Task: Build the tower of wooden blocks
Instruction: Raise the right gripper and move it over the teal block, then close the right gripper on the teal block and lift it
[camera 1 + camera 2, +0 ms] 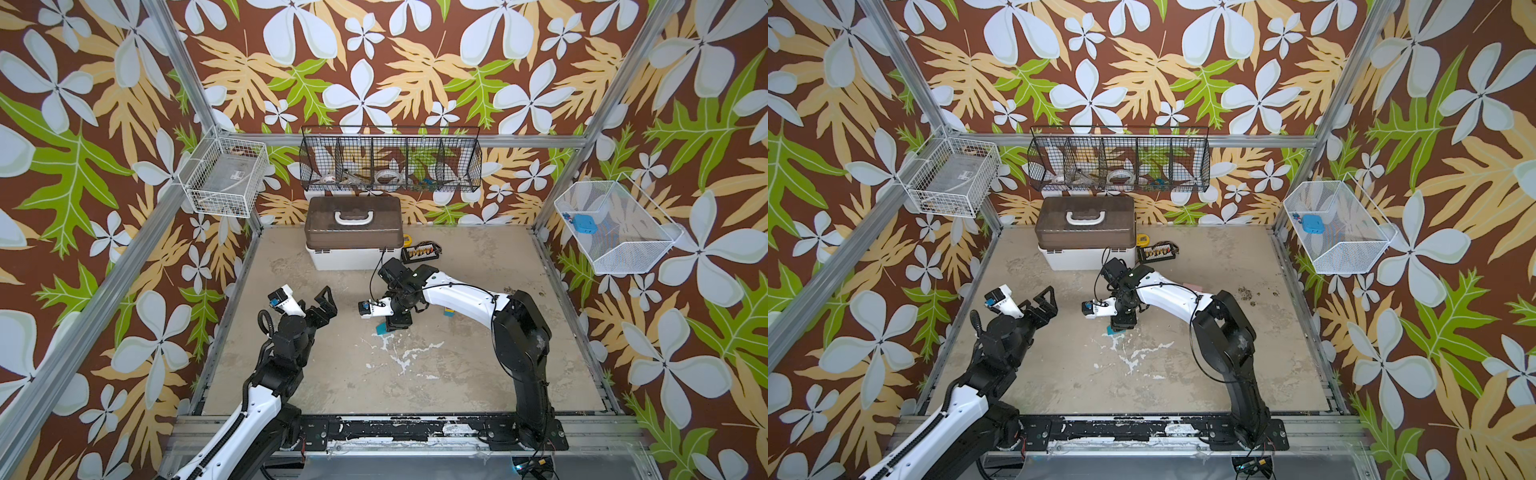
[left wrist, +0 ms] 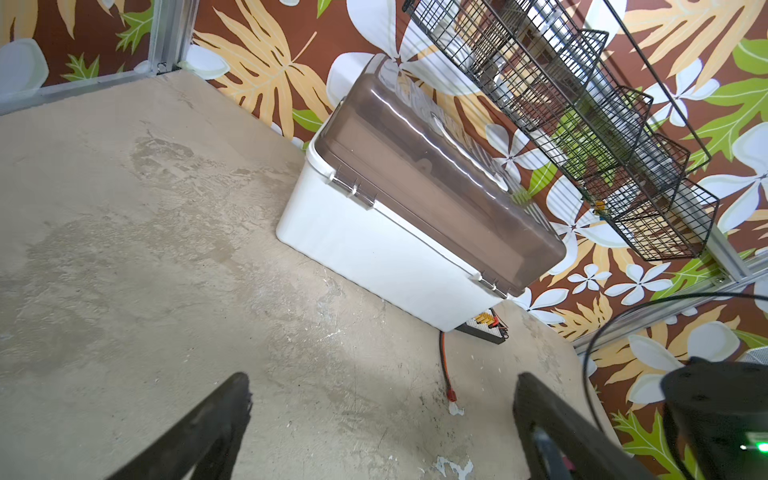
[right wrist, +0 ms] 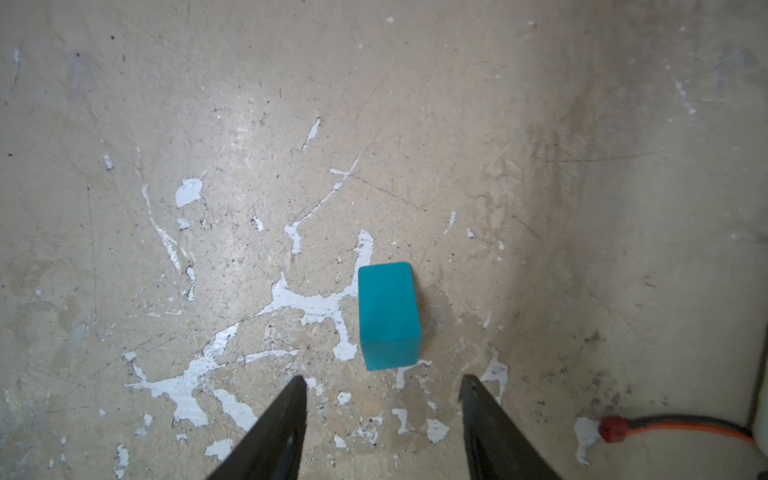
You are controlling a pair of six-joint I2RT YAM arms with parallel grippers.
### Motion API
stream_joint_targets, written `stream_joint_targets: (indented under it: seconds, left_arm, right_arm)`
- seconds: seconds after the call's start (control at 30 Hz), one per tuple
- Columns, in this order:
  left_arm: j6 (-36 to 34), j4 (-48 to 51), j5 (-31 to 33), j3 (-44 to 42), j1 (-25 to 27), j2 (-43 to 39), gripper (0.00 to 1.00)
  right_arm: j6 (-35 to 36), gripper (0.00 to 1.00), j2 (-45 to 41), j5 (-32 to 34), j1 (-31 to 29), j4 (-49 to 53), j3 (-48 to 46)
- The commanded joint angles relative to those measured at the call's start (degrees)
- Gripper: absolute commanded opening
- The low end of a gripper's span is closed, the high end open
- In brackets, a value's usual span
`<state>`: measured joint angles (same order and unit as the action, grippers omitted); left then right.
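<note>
One teal wood block (image 3: 388, 318) lies on the worn tabletop, just past the tips of my right gripper (image 3: 384, 380). That gripper points down and is open, with nothing between its fingers. In both top views only a corner of the teal block (image 1: 380, 329) (image 1: 1109, 331) peeks out beside the right gripper (image 1: 397, 322) (image 1: 1123, 322). Small coloured bits, yellow and blue (image 1: 449, 312) and pink (image 1: 1191, 286), show from under the right arm; most of them is hidden. My left gripper (image 1: 326, 301) (image 2: 384, 376) hovers open and empty over bare table to the left. No tower is in view.
A white toolbox with a brown lid (image 1: 353, 232) stands at the back, with a black-and-orange electronic board (image 1: 424, 251) beside it. A red-tipped orange wire (image 3: 613, 428) lies near the right gripper. Wire baskets hang on the back wall (image 1: 390, 164) and both side walls (image 1: 224, 178) (image 1: 615, 228).
</note>
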<state>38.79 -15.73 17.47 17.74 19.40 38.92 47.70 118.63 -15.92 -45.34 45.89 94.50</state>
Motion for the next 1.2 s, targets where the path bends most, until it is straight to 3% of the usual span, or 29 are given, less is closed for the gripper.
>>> stream_joint_targets:
  seconds: [0.0, 0.53, 0.97, 1.17]
  left_arm:
    - [-0.11, -1.7, -0.94, -0.03, -0.15, 0.09, 1.0]
    - [-0.01, -2.29, -1.66, 0.28, -0.15, 1.32, 1.0]
    - [0.06, -2.63, -2.26, 0.37, -0.15, 1.81, 1.0]
    - [0.05, -2.58, -2.27, 0.46, -0.15, 1.96, 1.0]
  right_arm:
    - [1.78, 0.59, 2.83, 2.33, 0.01, 2.94, 1.88]
    - [1.37, 0.51, 11.69, 1.05, -0.06, 6.02, 10.17]
    - [2.48, 0.28, 10.01, 1.27, -0.24, 6.41, 8.72]
    - [2.48, 0.28, 8.76, 0.17, -0.58, 6.02, 8.25]
